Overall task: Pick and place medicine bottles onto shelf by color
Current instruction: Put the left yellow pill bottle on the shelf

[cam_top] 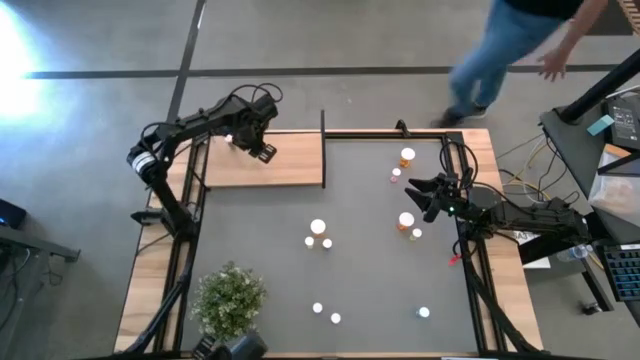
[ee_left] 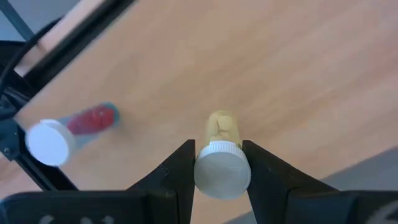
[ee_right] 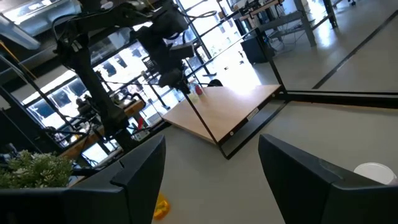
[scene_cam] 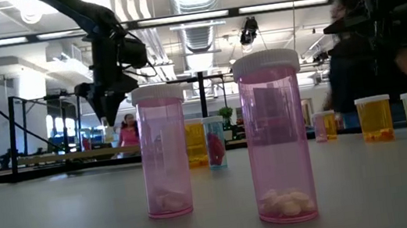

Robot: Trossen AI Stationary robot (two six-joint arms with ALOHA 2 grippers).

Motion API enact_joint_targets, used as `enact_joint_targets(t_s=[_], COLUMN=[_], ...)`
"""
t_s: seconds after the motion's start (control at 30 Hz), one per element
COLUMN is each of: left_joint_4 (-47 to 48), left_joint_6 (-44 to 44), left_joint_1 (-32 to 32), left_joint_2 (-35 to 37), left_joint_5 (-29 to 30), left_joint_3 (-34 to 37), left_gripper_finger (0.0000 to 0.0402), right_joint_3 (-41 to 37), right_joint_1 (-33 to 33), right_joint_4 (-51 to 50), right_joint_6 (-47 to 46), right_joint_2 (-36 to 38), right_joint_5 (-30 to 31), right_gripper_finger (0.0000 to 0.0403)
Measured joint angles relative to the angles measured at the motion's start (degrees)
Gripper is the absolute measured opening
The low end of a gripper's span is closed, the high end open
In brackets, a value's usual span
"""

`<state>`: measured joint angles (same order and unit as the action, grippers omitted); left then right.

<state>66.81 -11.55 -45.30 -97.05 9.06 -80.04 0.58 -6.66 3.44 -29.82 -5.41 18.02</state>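
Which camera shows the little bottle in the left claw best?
The left wrist view: the pale bottle sits close up, pinched at its white cap in the left claw above the shelf. The high and low views show only the claw there; the right wrist view shows it far off.

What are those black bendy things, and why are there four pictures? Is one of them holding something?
Those are two robot arms at a table. One picture looks down from above, one looks across the table top, and two come from little cameras on the arms' wrists.

The left gripper is over the wooden shelf, its jaws shut on a small yellowish bottle with a white cap. A blue bottle with red pills already stands on the shelf.

The right gripper waits with open jaws and holds nothing. More medicine bottles stand on the table, like the pink ones up close. A green plant sits in one corner, and a person walks past.
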Motion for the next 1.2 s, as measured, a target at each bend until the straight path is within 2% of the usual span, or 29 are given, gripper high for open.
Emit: enact_joint_targets(t_s=[0.23,0.77,1.2], left_joint_4=[-1.89,0.11,0.45], left_joint_6=[3.27,4.44,3.53], left_joint_1=[-1.97,-4.23,-6.82], left_joint_2=[-0.85,-7.58,-8.16], left_joint_5=[0.01,-0.32,0.02], left_joint_3=[-1.38,-7.39,-7.94], left_gripper_finger=[0.0098,0.0098,0.0098], right_joint_3=[0.00,0.00,0.00], right_joint_1=[0.00,0.01,0.00], right_joint_4=[0.00,0.00,0.00], right_joint_6=[0.00,0.00,0.00], right_joint_2=[0.01,0.02,0.01], right_joint_5=[0.00,-0.01,-0.02], right_gripper_finger=[0.0247,0.0247,0.0247])
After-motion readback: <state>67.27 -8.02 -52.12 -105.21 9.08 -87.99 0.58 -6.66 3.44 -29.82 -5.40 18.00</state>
